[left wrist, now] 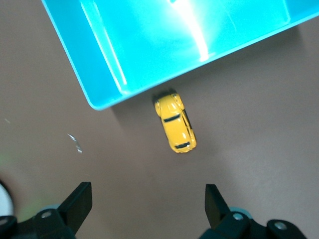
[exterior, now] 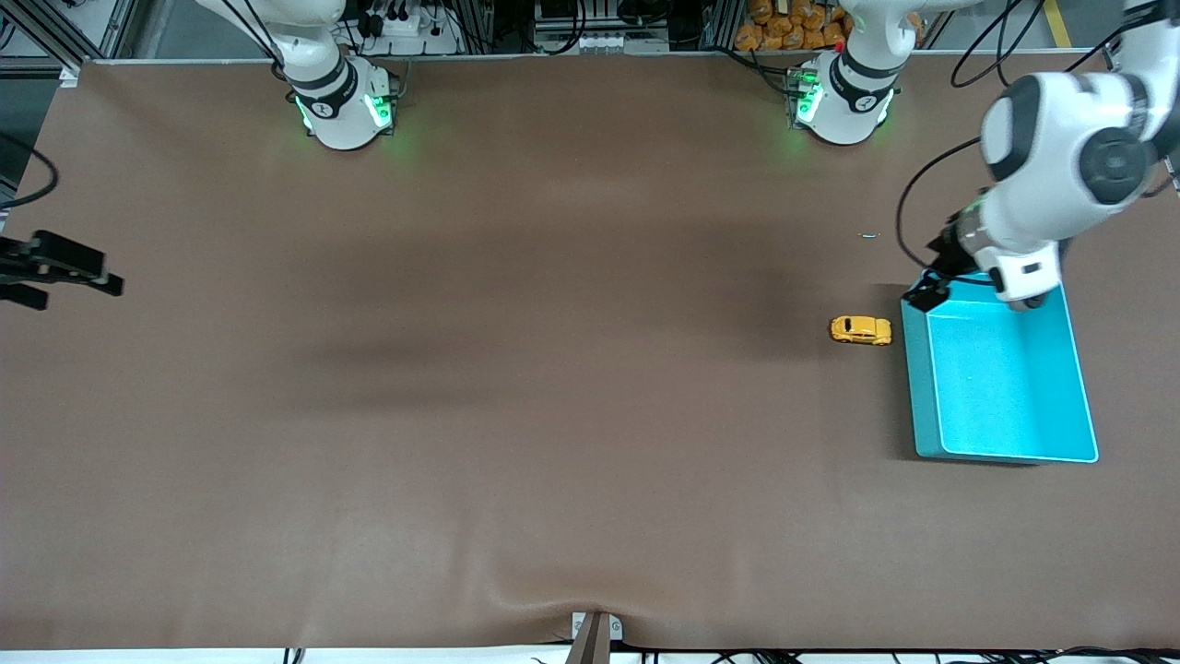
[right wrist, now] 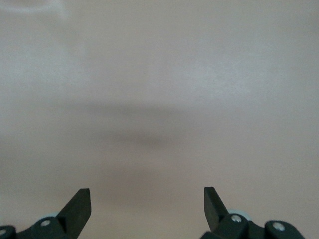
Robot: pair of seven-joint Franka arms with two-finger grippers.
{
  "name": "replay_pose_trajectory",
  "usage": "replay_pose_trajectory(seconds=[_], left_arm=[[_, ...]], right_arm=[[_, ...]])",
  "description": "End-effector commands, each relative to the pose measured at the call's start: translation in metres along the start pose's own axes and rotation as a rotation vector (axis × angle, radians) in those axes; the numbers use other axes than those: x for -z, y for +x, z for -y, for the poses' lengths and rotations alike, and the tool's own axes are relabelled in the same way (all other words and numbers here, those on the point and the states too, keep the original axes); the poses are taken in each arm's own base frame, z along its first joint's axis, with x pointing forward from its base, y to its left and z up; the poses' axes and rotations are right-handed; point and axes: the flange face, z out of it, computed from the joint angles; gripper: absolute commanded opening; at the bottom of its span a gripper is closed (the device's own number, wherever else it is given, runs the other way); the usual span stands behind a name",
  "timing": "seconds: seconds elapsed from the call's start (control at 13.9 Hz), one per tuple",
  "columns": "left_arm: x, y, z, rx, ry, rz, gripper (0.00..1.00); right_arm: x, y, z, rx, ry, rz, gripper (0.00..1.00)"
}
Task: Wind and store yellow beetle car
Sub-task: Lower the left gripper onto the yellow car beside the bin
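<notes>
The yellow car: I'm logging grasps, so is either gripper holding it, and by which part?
Nothing is held. The yellow beetle car sits on the table beside the teal bin; both grippers, left and right, are open.

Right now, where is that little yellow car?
The yellow beetle car sits on the table beside the teal bin, at the left arm's end, just outside the bin's wall.

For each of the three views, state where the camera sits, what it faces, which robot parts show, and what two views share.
Front view: high across the table, facing both bases; left gripper over the teal bin, right gripper waiting at the table's edge.
Left wrist view: looks down past open fingers at the yellow beetle car.
Right wrist view: open fingers, bare table.
Front and left wrist views share car and bin.
</notes>
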Motion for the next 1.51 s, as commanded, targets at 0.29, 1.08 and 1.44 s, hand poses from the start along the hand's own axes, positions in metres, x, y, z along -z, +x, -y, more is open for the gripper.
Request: replay_pose_trajectory(seconds=[0.29,1.08,1.44], left_arm=[[-0.057,0.017,0.011,0.252,-0.087,-0.004,1.0],[-0.165,0.021,-0.008,0.202,-0.097,0.009,1.0],[-0.177,0.018,-0.01,0.191,-0.096,0.011,1.0]], right_arm=[[0.018,-0.031,0.027,-0.035,-0.052,0.023,1.0],[0.002,-0.061,0.022,-0.046,-0.095,0.011,1.0],[0.001,-0.061,0.021,-0.046,-0.095,0.013,1.0]])
